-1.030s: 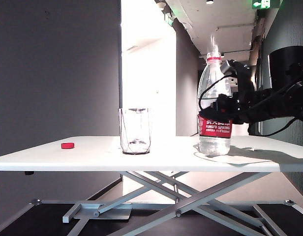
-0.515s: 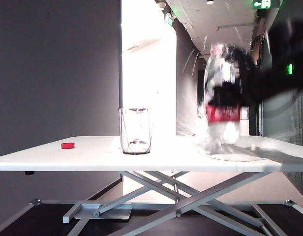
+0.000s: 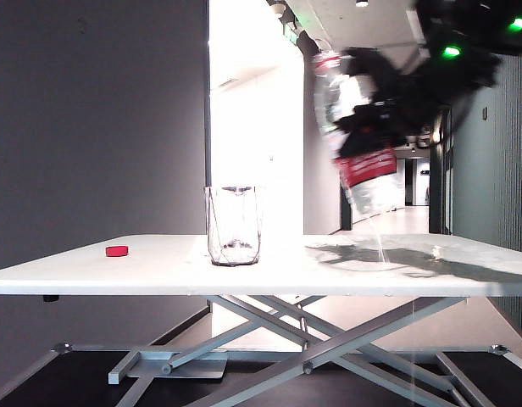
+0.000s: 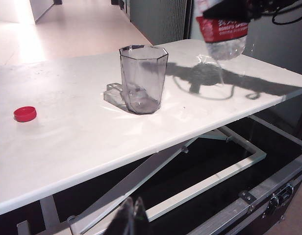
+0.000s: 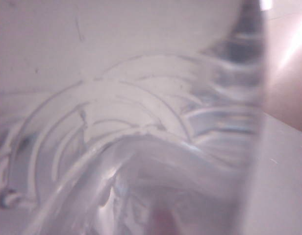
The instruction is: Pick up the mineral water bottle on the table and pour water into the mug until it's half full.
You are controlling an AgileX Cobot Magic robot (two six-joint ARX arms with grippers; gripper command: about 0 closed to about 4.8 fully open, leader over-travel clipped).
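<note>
The mineral water bottle [image 3: 363, 153] hangs high above the right part of the table [image 3: 159, 273], tilted with its red-ringed neck toward the mug. My right gripper [image 3: 395, 110] is shut on its middle, just above the red label. In the right wrist view the bottle's clear ribbed wall [image 5: 141, 147] fills the picture and hides the fingers. A thin thread of water [image 3: 380, 244] runs from the bottle's base to the table. The mug [image 3: 234, 225] [image 4: 142, 78] stands upright left of the bottle. My left gripper [image 4: 133, 218] is shut, low in front of the table's edge.
A small red cap [image 3: 117, 251] [image 4: 25, 113] lies at the table's left side. A wet patch and the arm's shadow [image 4: 210, 78] cover the table under the bottle. The table's grey cross frame [image 3: 312, 335] shows below.
The right gripper closed on the bottle, lifted it off the table and tipped its neck toward the mug. Water splashed onto the table's right side. The mug, cap and left gripper have not moved.
</note>
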